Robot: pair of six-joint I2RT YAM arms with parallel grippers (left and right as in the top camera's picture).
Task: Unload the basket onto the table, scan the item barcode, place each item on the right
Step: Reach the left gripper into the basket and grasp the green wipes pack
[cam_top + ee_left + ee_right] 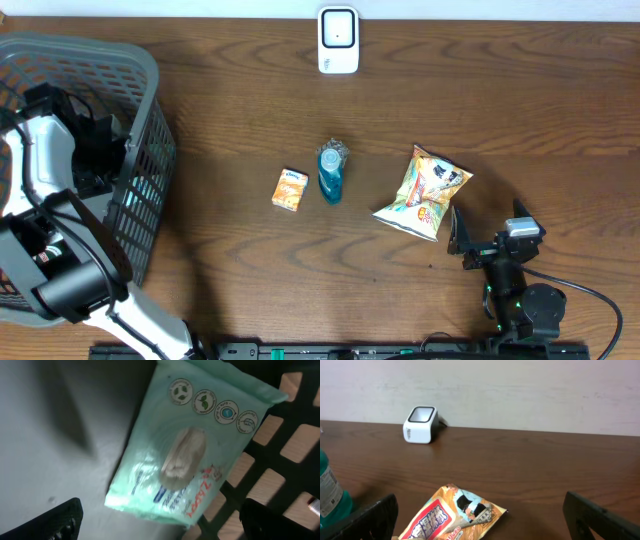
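Wooden table [250, 100]; wipes pack [190, 450] shows icons.

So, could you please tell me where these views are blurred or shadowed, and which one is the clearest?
Overhead view: sharp and evenly lit, a soft shadow on the table beside the basket. Left wrist view: the green wipes pack is mostly sharp, a dark shadow beside it. Right wrist view: the scanner is crisp, the snack bag near the lens slightly softer.
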